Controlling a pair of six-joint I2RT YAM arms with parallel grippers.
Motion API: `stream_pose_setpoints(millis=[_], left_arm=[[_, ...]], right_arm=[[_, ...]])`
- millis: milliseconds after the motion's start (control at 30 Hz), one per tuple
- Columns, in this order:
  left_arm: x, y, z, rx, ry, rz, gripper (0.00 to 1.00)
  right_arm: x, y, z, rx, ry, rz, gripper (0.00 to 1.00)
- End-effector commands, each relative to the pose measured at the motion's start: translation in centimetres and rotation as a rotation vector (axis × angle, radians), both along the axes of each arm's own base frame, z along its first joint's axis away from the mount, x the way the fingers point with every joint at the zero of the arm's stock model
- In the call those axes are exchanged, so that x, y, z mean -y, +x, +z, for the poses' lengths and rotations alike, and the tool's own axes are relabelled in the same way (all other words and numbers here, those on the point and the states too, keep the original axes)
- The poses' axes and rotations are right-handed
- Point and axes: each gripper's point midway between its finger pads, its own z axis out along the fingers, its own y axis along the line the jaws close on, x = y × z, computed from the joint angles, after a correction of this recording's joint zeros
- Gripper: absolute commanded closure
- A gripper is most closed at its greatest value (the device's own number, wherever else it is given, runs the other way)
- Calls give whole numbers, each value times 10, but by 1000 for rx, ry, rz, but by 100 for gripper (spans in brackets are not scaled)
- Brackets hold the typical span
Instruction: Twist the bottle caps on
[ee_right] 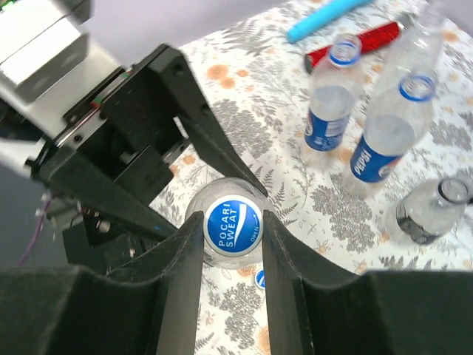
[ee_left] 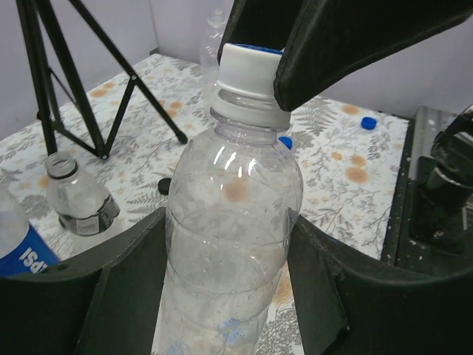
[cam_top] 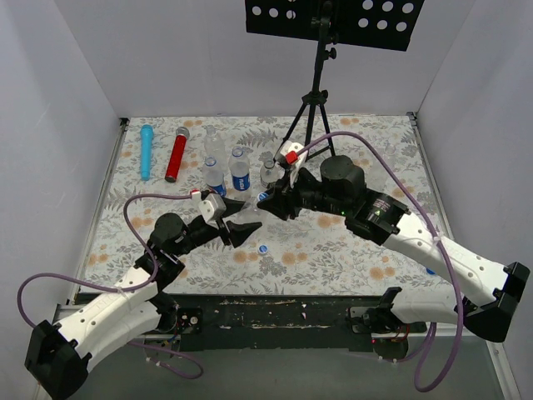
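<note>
My left gripper (ee_left: 228, 225) is shut on the body of a clear plastic bottle (ee_left: 233, 222), held upright over the table. A blue-topped bottle cap (ee_right: 233, 225) with a white skirt (ee_left: 247, 78) sits on its neck. My right gripper (ee_right: 230, 228) comes in from the right, nearly level, and is shut on that cap, one finger (ee_left: 332, 44) pressed against each side of it. In the top view the two grippers meet mid-table around the bottle (cam_top: 250, 215). A loose blue cap (cam_top: 263, 248) lies on the cloth just below them.
Uncapped bottles stand behind: two blue-labelled ones (ee_right: 329, 111) (ee_right: 392, 140) and a short clear one (ee_right: 432, 211). A black tripod (cam_top: 312, 108) rises at the back. A blue cylinder (cam_top: 146, 150) and a red cylinder (cam_top: 176, 154) lie far left. Another blue cap (ee_left: 368, 123) and a black cap (ee_left: 164, 185) lie loose.
</note>
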Motion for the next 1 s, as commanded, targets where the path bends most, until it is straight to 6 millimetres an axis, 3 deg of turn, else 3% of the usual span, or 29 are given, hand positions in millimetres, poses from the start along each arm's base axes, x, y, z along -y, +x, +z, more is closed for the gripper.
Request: stream_pose_setpoints(millis=[0, 33, 133, 200, 267, 400, 633, 967], left_arm=[[-25, 35, 25, 82, -42, 256, 90], [-24, 34, 25, 71, -47, 248, 90], [-17, 30, 24, 36, -64, 206, 90], [-12, 24, 24, 12, -76, 161, 90], [-7, 21, 23, -13, -87, 130, 90], [5, 11, 20, -44, -81, 16, 89], [33, -45, 14, -108, -57, -414, 85], [36, -61, 9, -121, -36, -546, 83]], right_arm=[[-2, -11, -36, -213, -12, -165, 83], [-1, -9, -28, -193, 15, -168, 76], [6, -12, 20, -57, 118, -125, 52], [12, -15, 46, 18, 130, -94, 41], [16, -21, 66, 91, 131, -46, 34], [27, -26, 82, 218, 112, 40, 29], [50, -44, 70, 362, 72, 364, 28], [48, -65, 39, 356, 53, 610, 33]])
